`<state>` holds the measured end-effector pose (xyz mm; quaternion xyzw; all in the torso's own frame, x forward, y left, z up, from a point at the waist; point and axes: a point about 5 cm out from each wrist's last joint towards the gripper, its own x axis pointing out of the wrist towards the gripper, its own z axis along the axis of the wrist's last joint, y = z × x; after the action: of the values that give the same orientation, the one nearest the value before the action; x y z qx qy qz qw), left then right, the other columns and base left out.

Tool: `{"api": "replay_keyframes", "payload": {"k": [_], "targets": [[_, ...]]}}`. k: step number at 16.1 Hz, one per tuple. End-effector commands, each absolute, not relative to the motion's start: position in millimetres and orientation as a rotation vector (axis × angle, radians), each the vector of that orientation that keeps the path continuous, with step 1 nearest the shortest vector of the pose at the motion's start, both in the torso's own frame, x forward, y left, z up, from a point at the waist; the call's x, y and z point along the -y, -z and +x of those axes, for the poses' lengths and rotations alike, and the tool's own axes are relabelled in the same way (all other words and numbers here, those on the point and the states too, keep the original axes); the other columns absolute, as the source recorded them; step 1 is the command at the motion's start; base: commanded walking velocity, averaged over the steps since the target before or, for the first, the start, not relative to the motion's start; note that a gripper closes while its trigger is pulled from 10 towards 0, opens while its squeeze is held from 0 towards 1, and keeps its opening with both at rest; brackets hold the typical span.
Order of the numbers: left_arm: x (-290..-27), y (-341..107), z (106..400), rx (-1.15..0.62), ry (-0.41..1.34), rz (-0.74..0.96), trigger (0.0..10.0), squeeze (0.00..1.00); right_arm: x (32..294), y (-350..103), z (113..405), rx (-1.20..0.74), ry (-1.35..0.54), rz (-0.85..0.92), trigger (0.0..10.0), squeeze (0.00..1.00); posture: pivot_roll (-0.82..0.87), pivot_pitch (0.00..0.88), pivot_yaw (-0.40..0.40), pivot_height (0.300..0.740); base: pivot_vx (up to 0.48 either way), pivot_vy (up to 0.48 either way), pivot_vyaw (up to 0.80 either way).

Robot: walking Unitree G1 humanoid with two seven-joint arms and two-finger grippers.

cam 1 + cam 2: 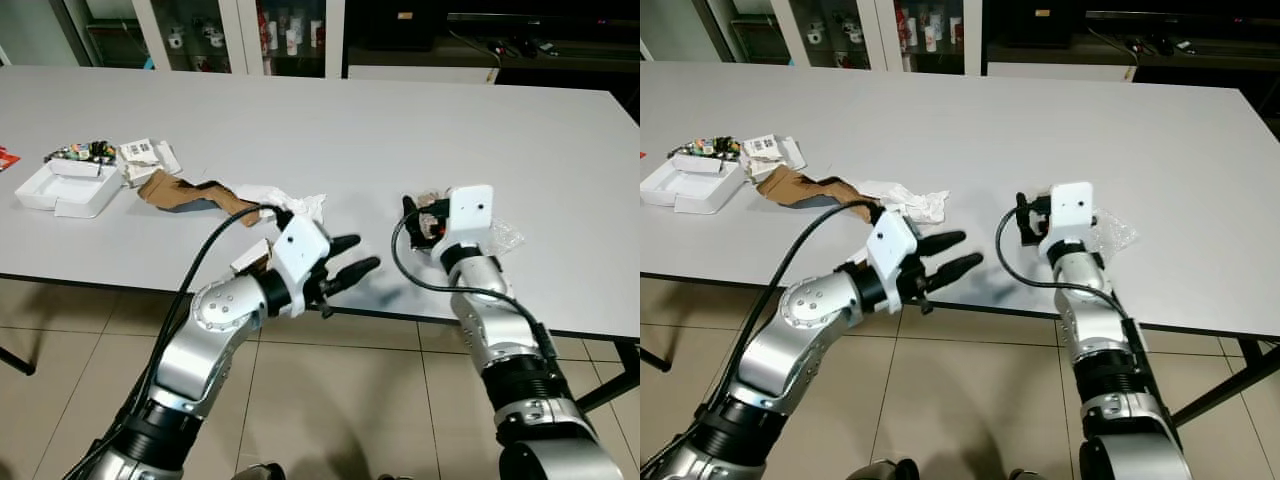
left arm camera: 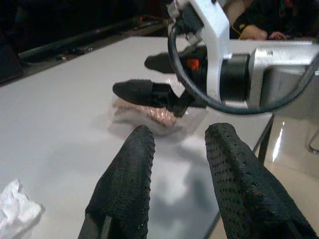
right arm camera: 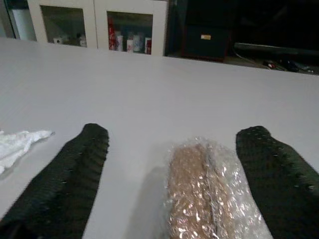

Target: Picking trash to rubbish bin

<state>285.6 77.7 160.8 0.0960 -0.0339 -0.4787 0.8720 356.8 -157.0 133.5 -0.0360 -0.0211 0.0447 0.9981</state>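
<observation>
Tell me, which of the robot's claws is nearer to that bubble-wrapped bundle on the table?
The right. The right gripper has its open fingers on either side of the bubble-wrapped bundle, while the left gripper hovers open at the table edge, off to the bundle's left.

Hidden and cut off near the table's front edge

The right gripper [image 1: 420,215] covers most of the bubble-wrapped bundle [image 3: 207,194], whose near end is cropped in the right wrist view. The small items behind the white tray [image 1: 40,190] are too small to identify.

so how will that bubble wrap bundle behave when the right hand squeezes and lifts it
The bubble wrap bundle looks soft, so it will probably squash between the open right hand's fingers. It seems light for its size. The glossy plastic may slip, and loose edges could flop.
</observation>
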Motion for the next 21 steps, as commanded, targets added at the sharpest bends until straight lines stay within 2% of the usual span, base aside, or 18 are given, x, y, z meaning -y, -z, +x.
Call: {"api": "replay_keyframes", "payload": {"k": [1,4,9,10,11,16,19,21], "targets": [[-85,-159,284,0.051,1.001,0.240,10.0,0.00,160,-134,360,0.034,-0.087,-0.086,10.0,1.00,-0.03,0.061,0.027,0.740,0.000,0.000,0.00],[-114,-154,283,-0.001,0.955,0.288,10.0,0.00,163,-135,362,0.038,-0.083,-0.086,10.0,1.00,-0.02,0.061,0.025,0.740,0.000,0.000,0.00],[-126,-155,276,-0.027,0.956,0.307,10.0,0.00,168,-131,363,0.020,-0.068,-0.103,10.0,1.00,-0.01,0.054,0.018,0.740,0.000,0.000,0.00],[-124,-156,274,-0.022,0.960,0.297,10.0,0.00,169,-130,364,0.007,-0.062,-0.105,10.0,0.68,-0.01,0.052,0.017,0.740,0.000,0.000,0.00],[-122,-157,273,-0.018,0.966,0.291,10.0,0.00,169,-128,364,-0.004,-0.070,-0.106,10.0,0.00,-0.01,0.052,0.015,0.740,0.000,0.000,0.00],[-108,-168,260,0.012,0.996,0.263,10.0,0.00,172,-124,372,-0.061,-0.071,-0.147,10.0,0.00,0.02,0.070,0.008,0.740,0.000,0.000,0.00],[-102,-176,253,0.035,1.014,0.252,10.0,0.00,167,-125,374,-0.060,-0.083,-0.126,10.0,0.00,0.03,0.090,0.009,0.740,0.000,0.000,0.00],[-95,-183,250,0.052,1.029,0.249,10.0,0.00,164,-108,370,-0.127,-0.095,-0.081,10.0,0.00,0.03,0.095,0.009,0.740,0.000,0.000,0.00]]}}
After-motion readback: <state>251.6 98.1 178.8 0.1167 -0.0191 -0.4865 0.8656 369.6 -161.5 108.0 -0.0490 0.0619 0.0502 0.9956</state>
